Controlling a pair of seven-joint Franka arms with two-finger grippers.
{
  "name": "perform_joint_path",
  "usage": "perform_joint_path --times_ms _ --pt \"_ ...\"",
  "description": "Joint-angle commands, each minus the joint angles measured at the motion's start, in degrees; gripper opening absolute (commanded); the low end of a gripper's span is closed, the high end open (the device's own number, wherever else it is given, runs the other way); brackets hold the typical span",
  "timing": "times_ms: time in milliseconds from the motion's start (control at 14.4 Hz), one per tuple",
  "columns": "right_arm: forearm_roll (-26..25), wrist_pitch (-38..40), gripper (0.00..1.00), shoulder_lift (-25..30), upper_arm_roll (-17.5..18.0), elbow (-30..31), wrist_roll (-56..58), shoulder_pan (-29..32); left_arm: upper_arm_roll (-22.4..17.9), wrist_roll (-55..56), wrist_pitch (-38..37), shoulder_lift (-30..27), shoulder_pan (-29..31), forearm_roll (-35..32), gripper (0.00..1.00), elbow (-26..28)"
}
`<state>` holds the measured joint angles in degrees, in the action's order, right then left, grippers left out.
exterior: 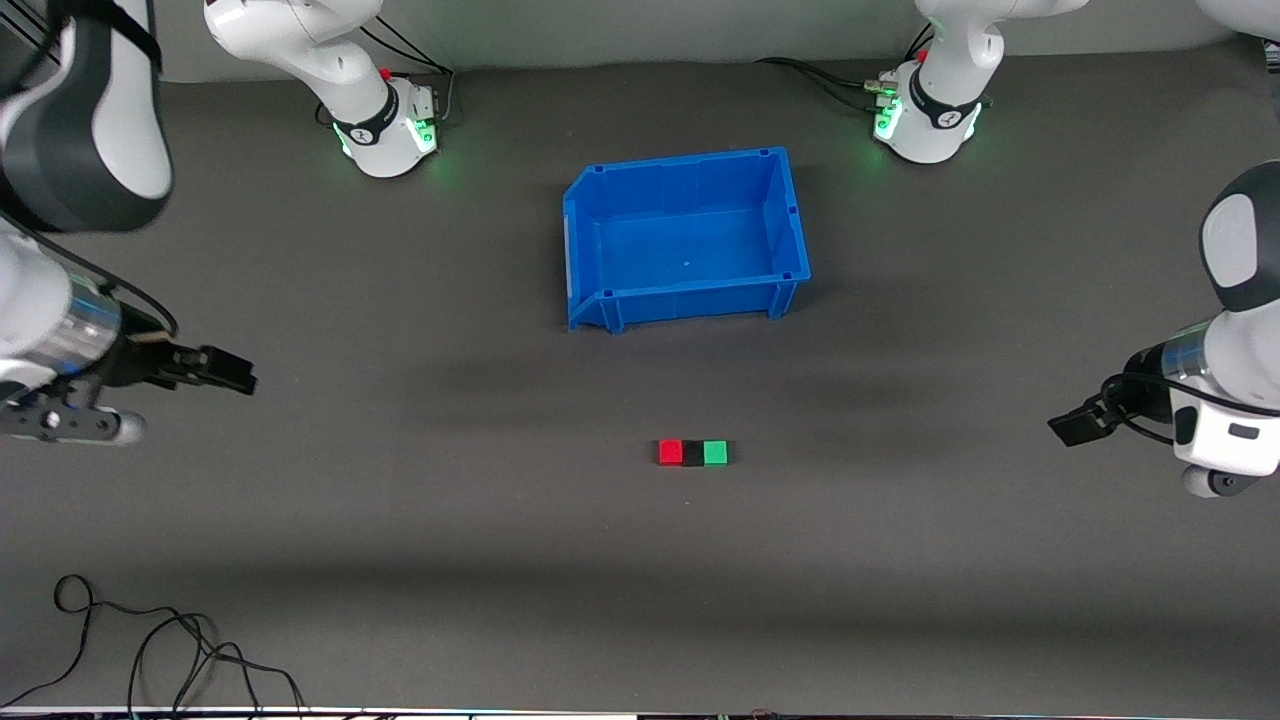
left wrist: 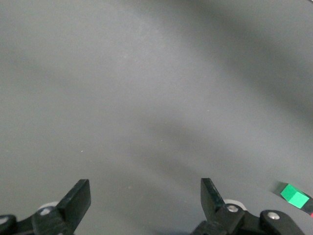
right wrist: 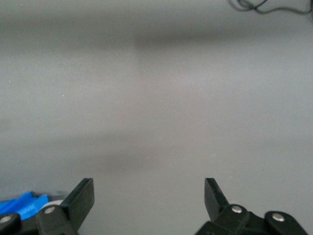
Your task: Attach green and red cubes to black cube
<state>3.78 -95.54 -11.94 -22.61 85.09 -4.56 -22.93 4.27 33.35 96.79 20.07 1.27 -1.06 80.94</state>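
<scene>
A red cube (exterior: 669, 452), a black cube (exterior: 692, 453) and a green cube (exterior: 715, 452) sit in one touching row on the grey mat, the black one in the middle, nearer the front camera than the blue bin. The green cube also shows at the edge of the left wrist view (left wrist: 294, 195). My left gripper (exterior: 1068, 425) is open and empty over bare mat at the left arm's end of the table. My right gripper (exterior: 232, 372) is open and empty over bare mat at the right arm's end. In both wrist views the gripper gaps (left wrist: 145, 198) (right wrist: 149, 198) hold nothing.
An empty blue bin (exterior: 600, 195) stands mid-table, farther from the front camera than the cubes; its corner shows in the right wrist view (right wrist: 19, 204). A loose black cable (exterior: 150, 640) lies on the mat near the front edge at the right arm's end.
</scene>
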Motion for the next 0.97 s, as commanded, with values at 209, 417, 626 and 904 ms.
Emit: perform_joint_path --times_ms 209,417,626,904 --pt "-3.43 -0.35 1.0 5.96 7.46 3.59 6.4 10.15 -0.23 -27.62 -5.9 -0.2 2.07 0.1 1.0 -4.39" --pt "-5.8 -0.35 1.0 7.54 16.07 4.2 6.67 18.42 -0.32 -29.9 -5.12 -2.22 3.39 0.1 1.0 -3.6" --pt "-5.89 -0.09 1.0 8.95 22.51 5.96 6.76 24.59 -0.14 -35.89 -4.5 -4.24 5.67 0.36 1.0 -1.06" --pt "-5.8 1.05 1.0 9.12 22.34 5.52 6.67 24.07 -0.58 -34.84 -2.59 -6.87 5.67 0.89 1.0 -0.71"
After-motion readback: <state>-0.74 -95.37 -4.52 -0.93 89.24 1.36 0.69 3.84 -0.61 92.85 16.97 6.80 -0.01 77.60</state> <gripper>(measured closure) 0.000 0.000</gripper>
